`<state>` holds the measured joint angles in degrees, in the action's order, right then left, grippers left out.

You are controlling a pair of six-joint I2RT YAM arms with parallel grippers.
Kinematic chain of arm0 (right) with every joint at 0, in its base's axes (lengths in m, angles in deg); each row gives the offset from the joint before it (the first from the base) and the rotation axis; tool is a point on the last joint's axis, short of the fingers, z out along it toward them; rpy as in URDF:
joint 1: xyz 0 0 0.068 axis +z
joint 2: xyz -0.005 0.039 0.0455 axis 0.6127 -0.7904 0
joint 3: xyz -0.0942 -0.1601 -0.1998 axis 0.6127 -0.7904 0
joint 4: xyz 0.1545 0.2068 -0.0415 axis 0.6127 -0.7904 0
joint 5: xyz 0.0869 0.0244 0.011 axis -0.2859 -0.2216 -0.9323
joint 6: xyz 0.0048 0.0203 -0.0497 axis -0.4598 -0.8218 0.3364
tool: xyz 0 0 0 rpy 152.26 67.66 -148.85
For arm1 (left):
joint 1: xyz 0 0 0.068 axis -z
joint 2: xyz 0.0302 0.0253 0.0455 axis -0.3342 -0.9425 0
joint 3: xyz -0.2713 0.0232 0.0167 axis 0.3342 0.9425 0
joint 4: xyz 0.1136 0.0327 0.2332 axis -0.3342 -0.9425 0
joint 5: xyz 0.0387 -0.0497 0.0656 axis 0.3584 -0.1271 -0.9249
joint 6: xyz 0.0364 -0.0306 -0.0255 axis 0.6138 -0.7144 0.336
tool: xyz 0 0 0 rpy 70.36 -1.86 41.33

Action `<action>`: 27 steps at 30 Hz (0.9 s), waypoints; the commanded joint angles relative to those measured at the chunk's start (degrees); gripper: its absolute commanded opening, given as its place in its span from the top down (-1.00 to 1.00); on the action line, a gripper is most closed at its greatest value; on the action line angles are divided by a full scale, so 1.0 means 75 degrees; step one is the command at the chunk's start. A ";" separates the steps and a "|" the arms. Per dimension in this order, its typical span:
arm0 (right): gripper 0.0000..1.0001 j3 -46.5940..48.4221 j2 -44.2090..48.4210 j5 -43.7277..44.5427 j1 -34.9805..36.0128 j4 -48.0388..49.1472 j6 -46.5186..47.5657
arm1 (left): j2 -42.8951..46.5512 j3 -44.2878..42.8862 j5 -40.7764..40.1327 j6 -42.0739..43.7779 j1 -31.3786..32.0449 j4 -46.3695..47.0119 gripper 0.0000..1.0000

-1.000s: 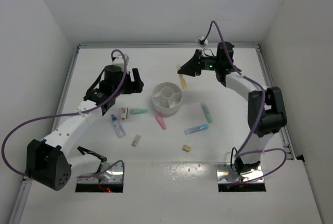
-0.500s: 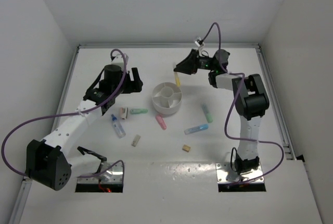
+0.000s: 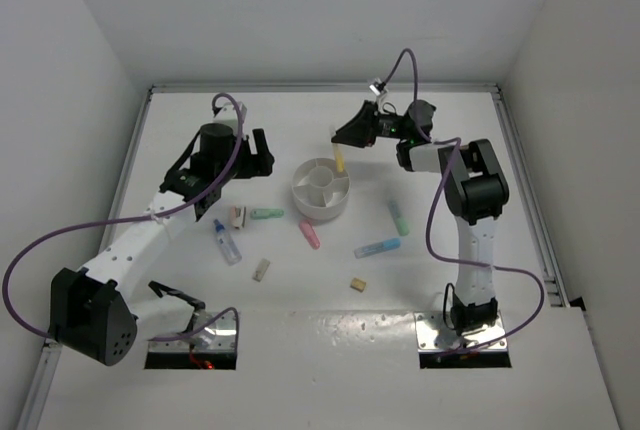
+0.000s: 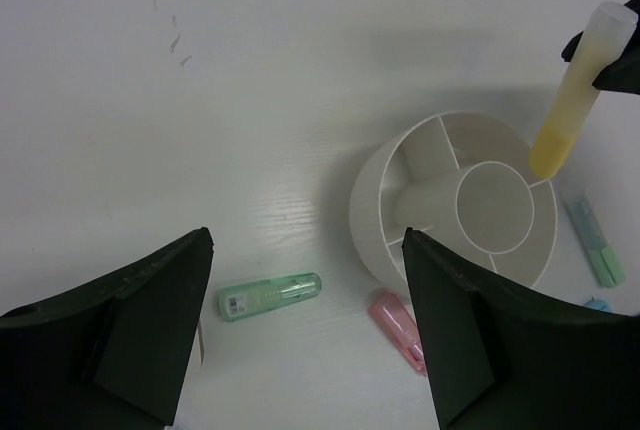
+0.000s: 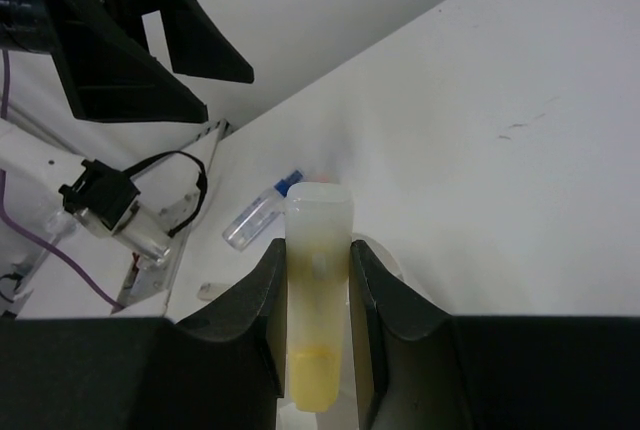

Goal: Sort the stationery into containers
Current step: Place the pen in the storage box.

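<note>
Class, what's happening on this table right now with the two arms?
The right gripper holds a yellow marker, tip down, at the rim of the divided white bowl. The left gripper hangs open and empty. Loose on the table near the bowl lie other markers, a clear tube and eraser blocks.

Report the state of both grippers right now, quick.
Left gripper: open, holding nothing.
Right gripper: closed on the yellow marker.
</note>
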<state>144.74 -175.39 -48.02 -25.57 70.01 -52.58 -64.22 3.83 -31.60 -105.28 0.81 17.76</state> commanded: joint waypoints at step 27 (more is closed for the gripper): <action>0.25 0.0401 -0.0051 -0.0177 0.0189 0.0334 0.1114 | 0.0000 -0.0268 -0.0177 0.0087 0.0030 0.0094 -0.65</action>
<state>146.92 -178.60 -48.98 -24.04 68.15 -46.92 -64.24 3.83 -32.30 -105.28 0.81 17.76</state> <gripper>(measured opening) 0.388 0.827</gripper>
